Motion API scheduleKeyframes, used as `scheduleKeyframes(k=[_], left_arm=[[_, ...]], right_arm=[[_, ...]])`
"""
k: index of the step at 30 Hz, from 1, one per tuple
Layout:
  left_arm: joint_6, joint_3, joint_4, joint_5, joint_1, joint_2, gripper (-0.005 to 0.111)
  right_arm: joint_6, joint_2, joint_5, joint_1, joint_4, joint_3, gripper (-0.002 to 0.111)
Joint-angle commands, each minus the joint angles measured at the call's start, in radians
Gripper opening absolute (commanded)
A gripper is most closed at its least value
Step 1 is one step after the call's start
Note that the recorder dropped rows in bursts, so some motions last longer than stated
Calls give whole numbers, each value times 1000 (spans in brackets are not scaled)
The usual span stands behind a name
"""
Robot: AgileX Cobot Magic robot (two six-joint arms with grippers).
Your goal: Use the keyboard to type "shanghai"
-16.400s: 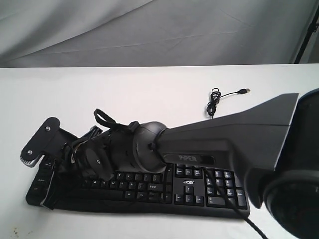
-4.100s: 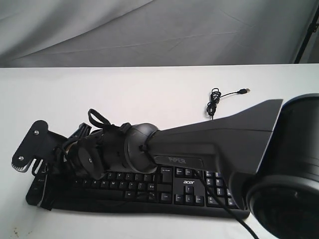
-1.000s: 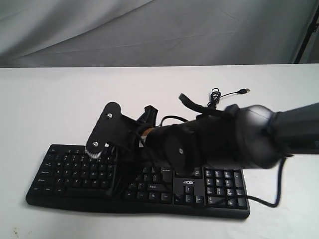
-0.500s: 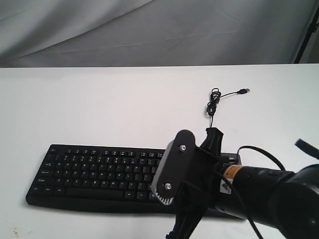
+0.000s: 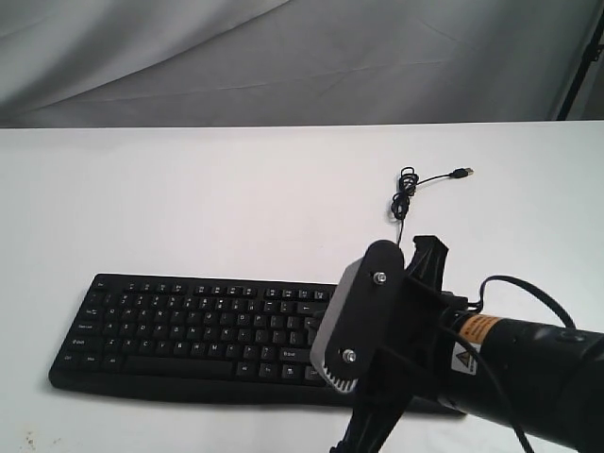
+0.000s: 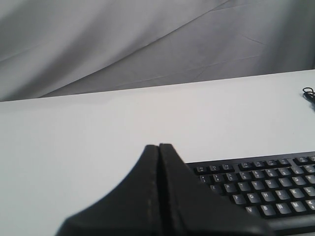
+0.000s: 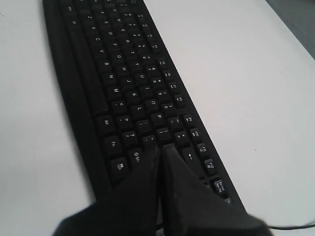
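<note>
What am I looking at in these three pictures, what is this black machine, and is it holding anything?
It is a robot with two arms, each ending in a two-fingered gripper. One picture comes from a camera off the arms: it shows the white table, a black keyboard, its loose cable and the right arm. The other two come from wrist cameras, looking along the left gripper and the right gripper. Both are shut and hold nothing.
</note>
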Motion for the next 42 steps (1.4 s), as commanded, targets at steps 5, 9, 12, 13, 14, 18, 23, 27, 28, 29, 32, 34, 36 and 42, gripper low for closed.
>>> scheduleKeyframes(k=[5,9,12,13,14,18,23,27,28,29,32,34,36,42], left_arm=[[-3,4,1,-5,-4,-3,0],[-3,4,1,-5,-4,-3,0],[-3,4,1,-5,-4,-3,0],[-3,4,1,-5,-4,-3,0],[-3,4,1,-5,-4,-3,0],[-3,4,1,-5,-4,-3,0],[-3,4,1,-5,-4,-3,0],[-3,4,1,-5,-4,-3,0],[-3,4,1,-5,-4,-3,0],[-3,4,1,-5,-4,-3,0],[-3,4,1,-5,-4,-3,0],[-3,4,1,-5,-4,-3,0],[-3,4,1,-5,-4,-3,0],[-3,4,1,-5,-4,-3,0]], right_arm=[[4,-124,116,2,4,5,0],[4,-261,185,2,4,28,0],[-5,-392,175,0,-1,85,0],[-5,-437,159,0,-9,109,0],[-5,-472,147,0,-12,129,0],[-5,-614,49,0,-12,235,0],[-5,-811,7,-59,-12,353,0],[4,-972,35,-199,23,421,0],[13,-1012,58,-237,33,435,0],[33,-1051,78,-274,50,448,0],[85,-1155,136,-368,102,484,0],[88,-1206,173,-433,141,502,0],[88,-1249,186,-486,157,507,0],[88,-1362,259,-571,194,507,0]])
